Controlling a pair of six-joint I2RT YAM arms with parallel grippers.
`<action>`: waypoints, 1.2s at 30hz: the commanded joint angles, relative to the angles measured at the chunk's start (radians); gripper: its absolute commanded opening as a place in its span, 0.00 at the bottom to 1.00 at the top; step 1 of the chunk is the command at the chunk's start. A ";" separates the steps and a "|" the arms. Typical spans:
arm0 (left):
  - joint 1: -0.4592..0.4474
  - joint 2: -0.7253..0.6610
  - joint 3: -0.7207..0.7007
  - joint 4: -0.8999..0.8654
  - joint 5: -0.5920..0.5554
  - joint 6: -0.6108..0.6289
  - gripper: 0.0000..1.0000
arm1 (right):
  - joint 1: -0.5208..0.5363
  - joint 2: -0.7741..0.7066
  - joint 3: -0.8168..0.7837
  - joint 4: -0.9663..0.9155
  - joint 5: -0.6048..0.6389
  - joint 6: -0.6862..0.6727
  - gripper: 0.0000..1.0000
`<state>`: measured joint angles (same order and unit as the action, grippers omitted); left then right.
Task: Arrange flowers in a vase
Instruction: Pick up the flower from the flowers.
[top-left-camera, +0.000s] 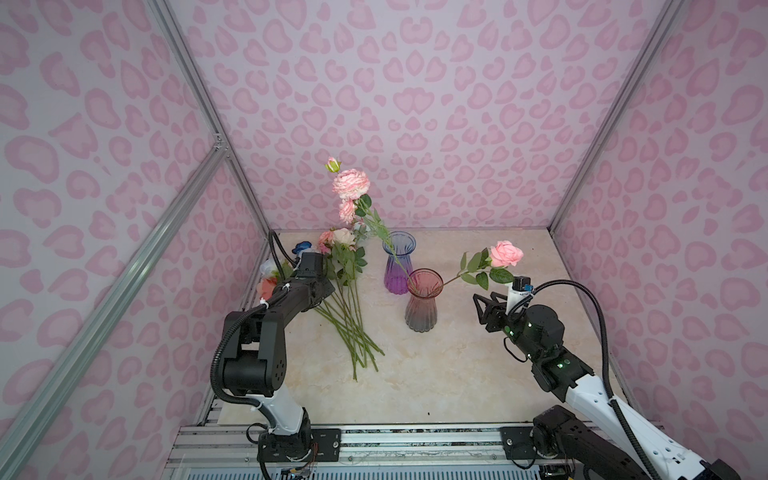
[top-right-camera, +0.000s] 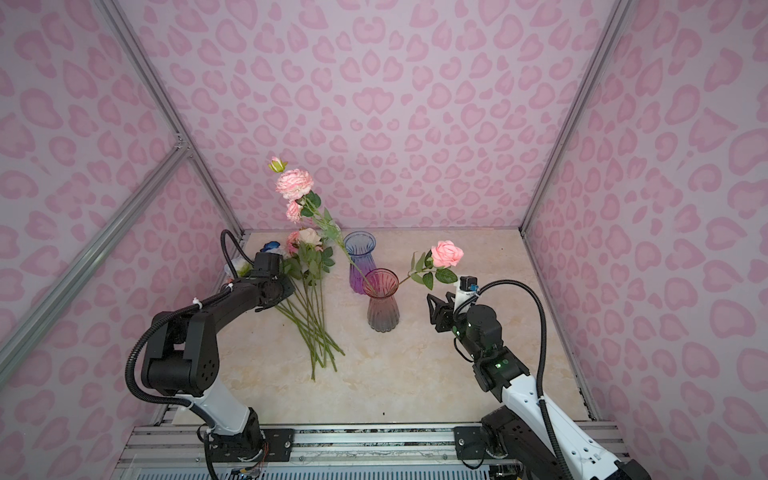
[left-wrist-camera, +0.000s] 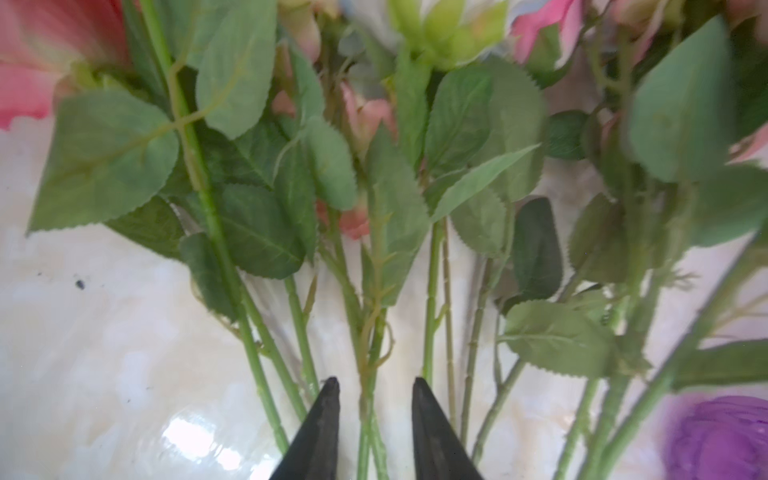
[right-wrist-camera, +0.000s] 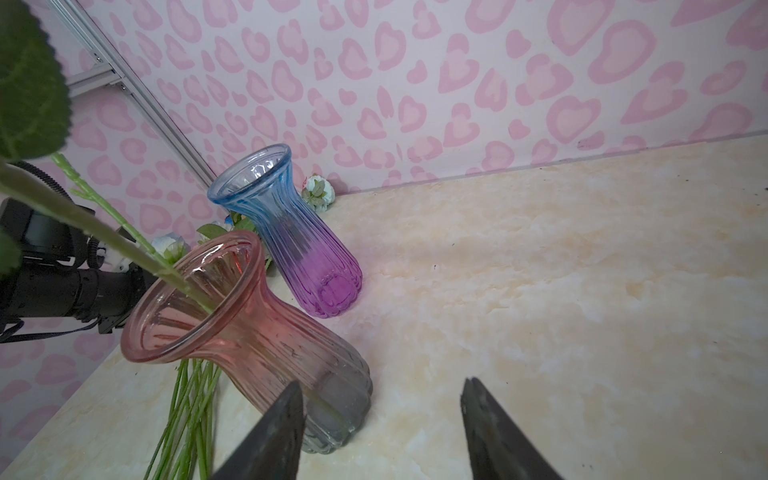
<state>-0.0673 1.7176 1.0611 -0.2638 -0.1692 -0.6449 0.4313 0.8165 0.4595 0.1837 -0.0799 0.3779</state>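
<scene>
Flowers lie in a loose pile on a cream marble-patterned table, to the left of a pink-and-grey glass vase. That vase stands upright and holds two stems: a pink rose leaning out to its right, and a pink peony spray rising to its back left. A blue-and-purple vase stands just behind it. The left gripper hangs over the pile, fingers slightly apart around a thin green stem, not visibly pinching it. The right gripper hovers right of the pink vase, below the rose, jaws wide apart around nothing. Walls papered with pink hearts enclose the table, with aluminium struts at the corners.
</scene>
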 joint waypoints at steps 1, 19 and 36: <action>0.000 0.037 0.006 0.016 0.014 0.024 0.31 | 0.001 0.015 -0.002 0.046 -0.016 -0.002 0.61; -0.084 -0.255 0.072 -0.114 -0.022 0.144 0.03 | -0.001 -0.010 0.010 0.033 -0.040 0.012 0.61; -0.090 -0.694 0.185 -0.120 -0.117 0.429 0.03 | -0.001 -0.051 0.008 0.031 -0.043 0.030 0.61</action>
<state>-0.1574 1.0683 1.2346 -0.3996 -0.2920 -0.2878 0.4309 0.7670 0.4656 0.1909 -0.1097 0.4004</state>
